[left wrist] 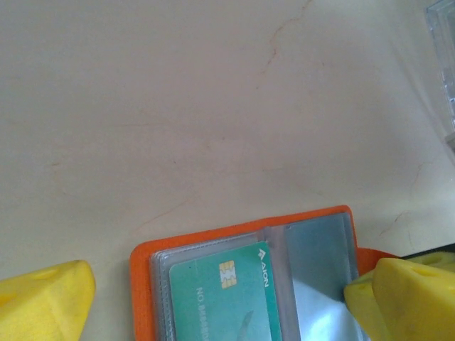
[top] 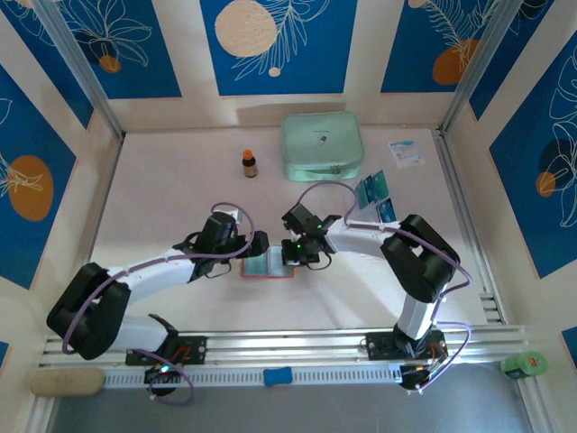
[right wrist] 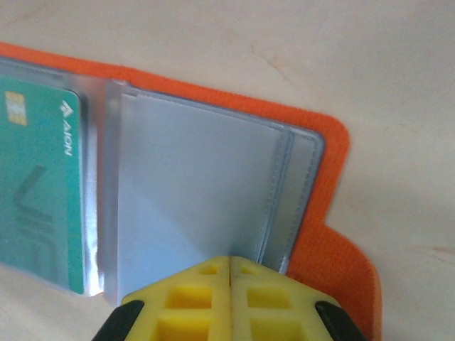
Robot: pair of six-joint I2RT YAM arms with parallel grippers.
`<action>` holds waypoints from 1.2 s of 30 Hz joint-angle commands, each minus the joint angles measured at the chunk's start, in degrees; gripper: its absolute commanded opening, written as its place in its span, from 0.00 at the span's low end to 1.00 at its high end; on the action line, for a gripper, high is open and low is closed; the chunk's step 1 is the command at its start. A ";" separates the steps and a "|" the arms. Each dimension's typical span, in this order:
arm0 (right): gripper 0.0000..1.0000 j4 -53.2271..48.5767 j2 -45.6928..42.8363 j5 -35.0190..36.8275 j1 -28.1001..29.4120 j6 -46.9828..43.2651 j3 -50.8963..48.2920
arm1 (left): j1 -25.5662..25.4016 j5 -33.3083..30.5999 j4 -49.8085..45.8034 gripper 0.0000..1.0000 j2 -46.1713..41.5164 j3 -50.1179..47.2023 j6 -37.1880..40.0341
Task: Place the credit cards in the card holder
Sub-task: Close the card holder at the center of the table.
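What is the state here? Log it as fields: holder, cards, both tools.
card holder: open on the table, clear sleeves up
card inside: one teal card, already sleeved
empty sleeve: beside that card
loose cards: teal, lying by the green case
left tool: open, fingers either side of the holder
right tool: shut, tips at the empty sleeve's edge

L arm (top: 153, 266) bent inward, jaws wide open; R arm (top: 361, 236) jaws shut.
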 commanded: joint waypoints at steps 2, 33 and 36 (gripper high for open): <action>0.00 -0.50 1.21 -0.49 -0.19 0.42 -2.68 | 0.73 2.56 2.43 1.00 1.64 -1.11 -0.77; 0.00 -0.06 1.64 -0.49 -0.36 0.59 -3.77 | 0.74 9.92 6.75 1.00 4.91 -0.82 -1.36; 0.00 -0.06 1.65 -0.48 -0.36 0.60 -3.78 | 0.74 10.73 6.94 1.00 3.86 -0.48 -1.77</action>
